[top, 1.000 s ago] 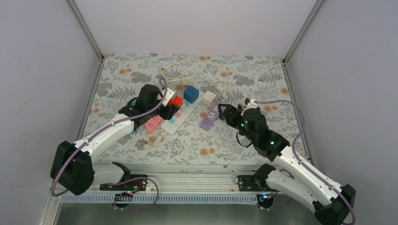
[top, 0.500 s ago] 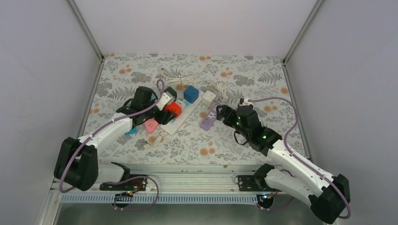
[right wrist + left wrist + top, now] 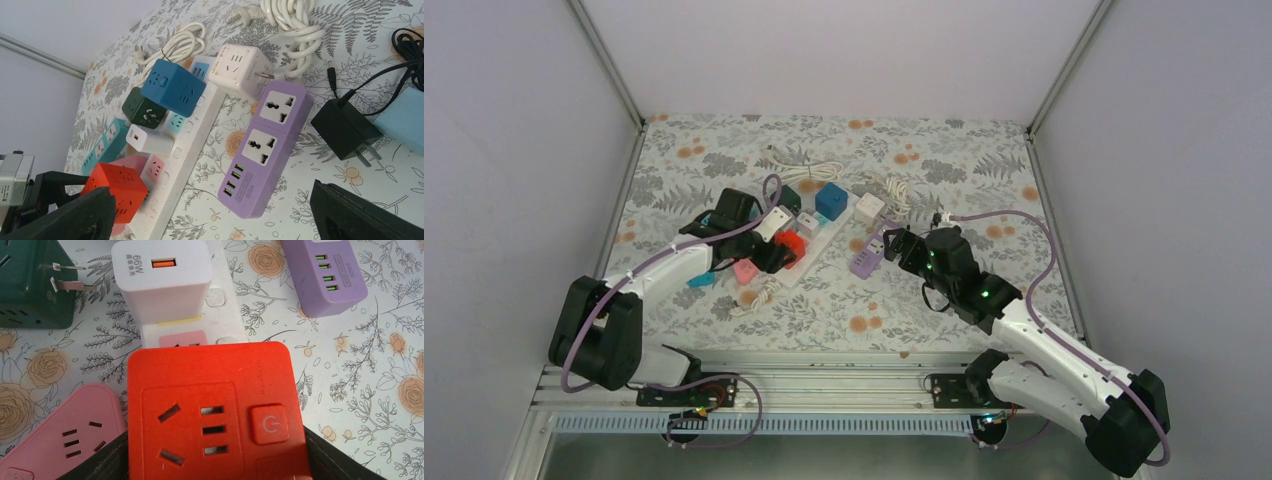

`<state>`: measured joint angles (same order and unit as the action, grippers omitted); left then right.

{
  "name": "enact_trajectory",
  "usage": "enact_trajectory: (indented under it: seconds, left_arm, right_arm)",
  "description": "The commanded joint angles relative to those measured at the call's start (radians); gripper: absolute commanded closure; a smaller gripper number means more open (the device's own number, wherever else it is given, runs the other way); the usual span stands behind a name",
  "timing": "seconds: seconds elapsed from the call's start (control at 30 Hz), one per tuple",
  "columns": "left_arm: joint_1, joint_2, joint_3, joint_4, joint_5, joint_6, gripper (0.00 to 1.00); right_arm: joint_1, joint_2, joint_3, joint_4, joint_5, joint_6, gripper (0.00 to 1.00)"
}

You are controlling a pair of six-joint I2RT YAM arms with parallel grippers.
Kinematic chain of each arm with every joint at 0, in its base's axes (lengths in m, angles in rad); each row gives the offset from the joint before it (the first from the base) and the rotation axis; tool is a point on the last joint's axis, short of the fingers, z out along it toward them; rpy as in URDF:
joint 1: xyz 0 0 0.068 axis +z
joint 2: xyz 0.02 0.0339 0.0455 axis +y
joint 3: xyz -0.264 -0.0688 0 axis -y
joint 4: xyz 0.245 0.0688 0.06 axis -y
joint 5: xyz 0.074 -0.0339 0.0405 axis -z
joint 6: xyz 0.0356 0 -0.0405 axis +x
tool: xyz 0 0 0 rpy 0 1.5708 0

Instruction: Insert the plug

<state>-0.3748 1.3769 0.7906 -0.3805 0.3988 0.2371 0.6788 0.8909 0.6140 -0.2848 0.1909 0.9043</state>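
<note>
Two grippers are in view, and you should log them differently. Your left gripper (image 3: 776, 248), left of centre in the top view, is clamped on the red cube adapter (image 3: 791, 245). In the left wrist view its dark fingers (image 3: 102, 460) flank the cube's lower corners, and the cube fills the lower middle of the frame with its socket face and power button toward the camera. The cube sits over the near end of the white power strip (image 3: 821, 236) and looks tilted in the right wrist view. Whether its pins are seated you cannot tell. A pink adapter (image 3: 65, 435) lies just beside it at lower left. Your right gripper (image 3: 892, 243), right of centre, stands spread wide with nothing between its fingers, just beside the purple socket bar (image 3: 868, 257). A black wall adapter (image 3: 345, 127) lies on the cloth near that bar. Farther up, a white charger (image 3: 160, 280) stands on the strip. A dark green cube (image 3: 787, 197) and a white cube (image 3: 869, 208) lie beside the strip with pins showing, and a blue cube (image 3: 831, 200) sits between them. Coiled white cable (image 3: 804, 172) lies beyond, toward the top of the cloth.
</note>
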Motion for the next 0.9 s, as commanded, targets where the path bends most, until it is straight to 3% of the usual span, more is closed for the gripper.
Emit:
enact_trajectory:
  seconds: [0.0,0.53,0.87]
  left_arm:
    - [0.004,0.022,0.038,-0.001,-0.008,0.02,0.38]
    - [0.004,-0.004,0.068,0.044,0.053,-0.046,0.38]
    - [0.005,0.028,0.032,0.035,-0.056,-0.049,0.38]
  right_arm:
    - [-0.005,-0.013,-0.011,0.021,0.007,-0.008,0.0]
    - [-0.006,-0.015,-0.019,0.027,0.013,-0.006,0.0]
    - [-0.007,-0.009,-0.023,0.026,0.007,-0.007,0.0]
